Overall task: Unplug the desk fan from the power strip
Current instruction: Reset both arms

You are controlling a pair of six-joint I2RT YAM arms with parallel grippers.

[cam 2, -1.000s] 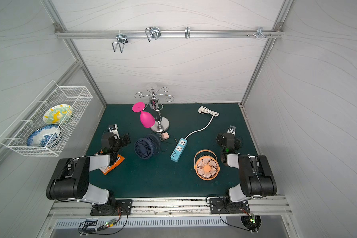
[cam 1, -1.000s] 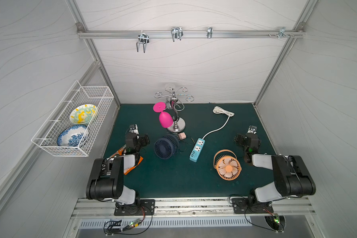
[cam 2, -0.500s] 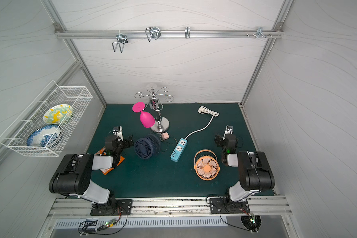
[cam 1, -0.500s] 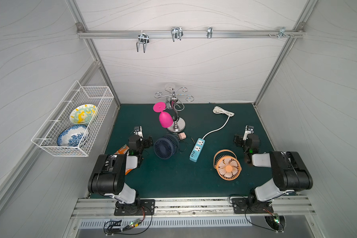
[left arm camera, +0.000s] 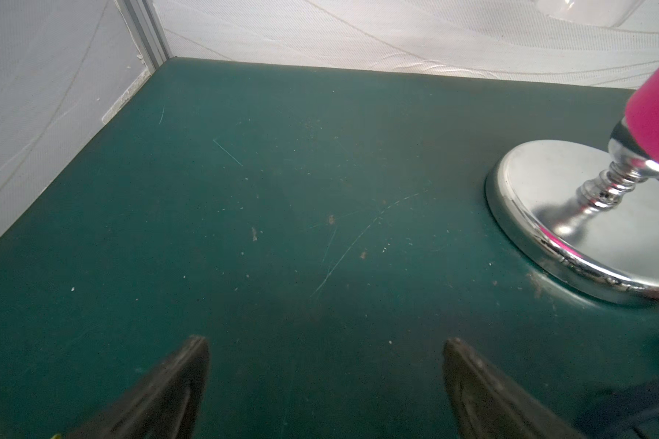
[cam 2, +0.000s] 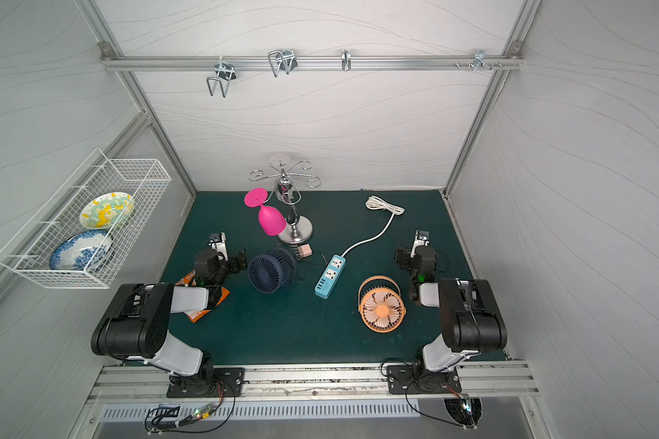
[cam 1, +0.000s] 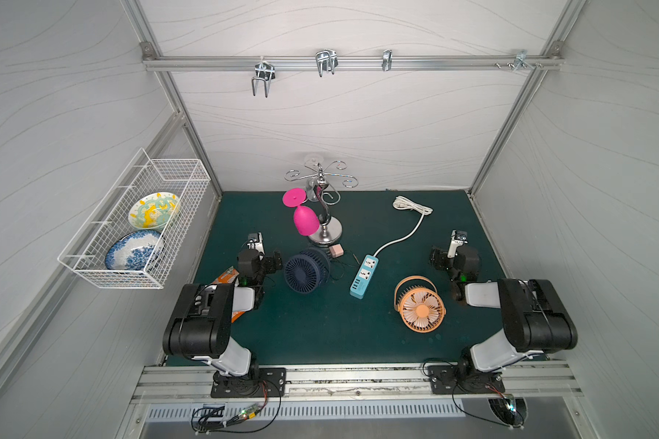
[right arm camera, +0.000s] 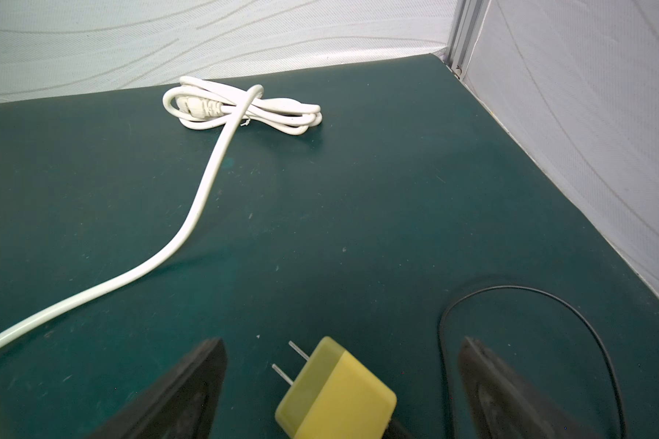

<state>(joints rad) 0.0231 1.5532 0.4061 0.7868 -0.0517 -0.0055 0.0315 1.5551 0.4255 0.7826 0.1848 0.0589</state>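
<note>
Top view: one desk fan (cam 1: 307,270), one power strip (cam 1: 364,276)

desk fan (cam 1: 307,270) left of power strip (cam 1: 364,276), handled fan (cam 1: 421,309) right of it, glass stand (cam 1: 330,232) behind desk fan
</note>
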